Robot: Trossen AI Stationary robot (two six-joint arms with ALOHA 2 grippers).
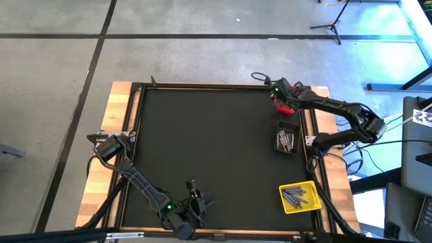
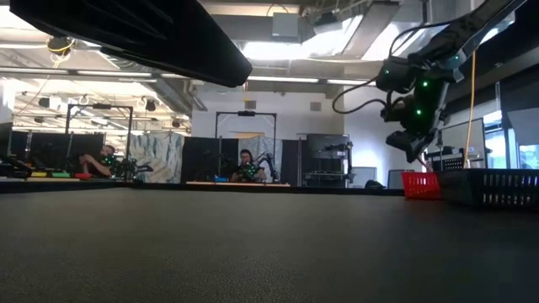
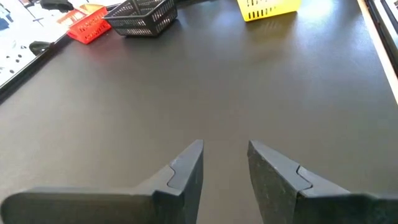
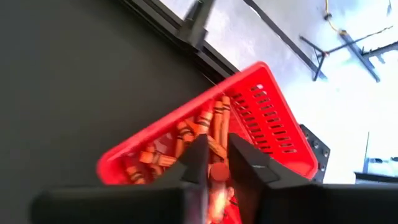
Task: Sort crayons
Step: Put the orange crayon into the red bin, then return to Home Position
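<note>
The right gripper [image 4: 214,163] hangs over the red slotted plastic bin [image 4: 273,115], fingers slightly parted around a red-orange crayon [image 4: 217,173] above the orange crayons [image 4: 186,134] inside. The left gripper [image 3: 225,168] waits spread above the black mat [image 3: 205,81].

- My right fingers [image 1: 283,101] hang over the red bin [image 1: 286,106] at the far right corner of the bench [image 1: 209,148]; whether they are parted I cannot tell from above.
- Just nearer than those fingers sits a black bin [image 1: 287,139] with grey crayons [image 1: 286,140] in it.
- Nearer still, well apart from them, a yellow bin [image 1: 299,198] holds blue crayons [image 1: 295,196].
- My left fingers [image 1: 192,185] wait at the near edge, pointing across the bare dark mat, far from all three bins.
</note>
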